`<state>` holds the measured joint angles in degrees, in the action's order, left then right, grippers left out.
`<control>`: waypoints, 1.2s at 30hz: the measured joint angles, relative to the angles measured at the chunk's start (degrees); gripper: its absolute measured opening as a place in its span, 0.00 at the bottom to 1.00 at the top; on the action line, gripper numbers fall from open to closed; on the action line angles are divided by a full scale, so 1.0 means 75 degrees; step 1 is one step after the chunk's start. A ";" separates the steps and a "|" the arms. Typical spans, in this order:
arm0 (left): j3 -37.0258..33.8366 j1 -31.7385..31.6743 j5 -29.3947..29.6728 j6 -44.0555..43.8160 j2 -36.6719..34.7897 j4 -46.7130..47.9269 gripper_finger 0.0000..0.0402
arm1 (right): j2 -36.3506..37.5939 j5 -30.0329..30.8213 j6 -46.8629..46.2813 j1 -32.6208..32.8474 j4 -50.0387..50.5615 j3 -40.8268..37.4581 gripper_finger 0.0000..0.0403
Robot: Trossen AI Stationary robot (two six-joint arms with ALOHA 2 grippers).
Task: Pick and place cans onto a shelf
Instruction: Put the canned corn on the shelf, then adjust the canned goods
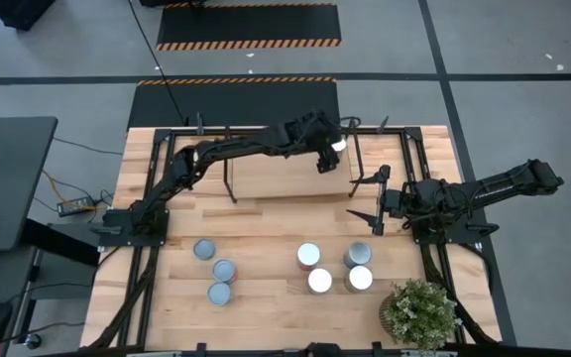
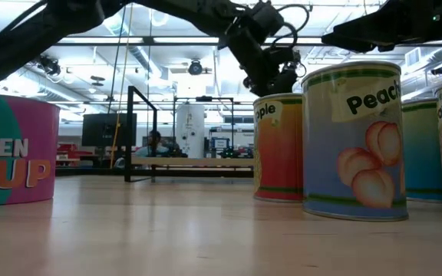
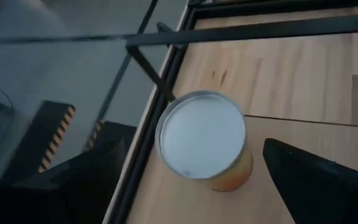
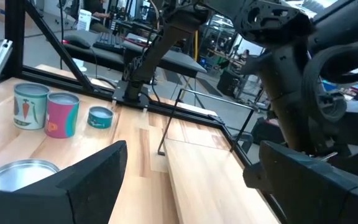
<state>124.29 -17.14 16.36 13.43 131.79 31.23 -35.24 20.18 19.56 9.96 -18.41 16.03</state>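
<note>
A can with a white top and orange side [image 3: 201, 134] stands upright on its base on the light wooden shelf [image 1: 285, 171], at the board's far right corner; it also shows in the high view [image 1: 338, 145]. My left gripper [image 1: 325, 155] hovers over it, open. Its fingers [image 3: 309, 177] stand on either side of the can without touching it. My right gripper [image 1: 358, 198] is open and empty, just right of the shelf and pointing toward the table's left. Several more cans [image 1: 308, 255] stand on the table's near half.
One group of cans [image 1: 219, 271] stands near left and another [image 1: 358, 268] near right. The low view shows them as a pink soup can [image 2: 14, 149] and a peach can [image 2: 351, 142]. A bushy potted plant [image 1: 419, 312] stands at the near right corner. The shelf's black rod frame [image 3: 241, 31] runs beside the placed can.
</note>
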 joint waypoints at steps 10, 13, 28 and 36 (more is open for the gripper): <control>0.0001 -0.0093 -0.0552 0.0965 0.0107 0.0311 0.97 | 0.0000 0.0233 0.0074 -0.0003 -0.0005 0.0000 0.93; -0.0006 -0.0064 -0.0438 0.1277 0.0244 0.0344 0.97 | 0.0000 0.0233 0.0074 -0.0003 0.0000 0.0000 0.93; -0.0003 -0.0144 0.1219 0.1326 0.0376 0.0342 0.97 | 0.0000 0.0233 0.0077 -0.0003 0.0008 0.0000 0.93; -0.0003 -0.0138 0.1984 0.1302 0.0373 0.0273 0.97 | 0.0000 0.0233 0.0080 -0.0003 0.0017 0.0000 0.93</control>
<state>124.27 -18.17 31.24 23.20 134.58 33.28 -35.24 21.93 20.16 9.93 -18.28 16.03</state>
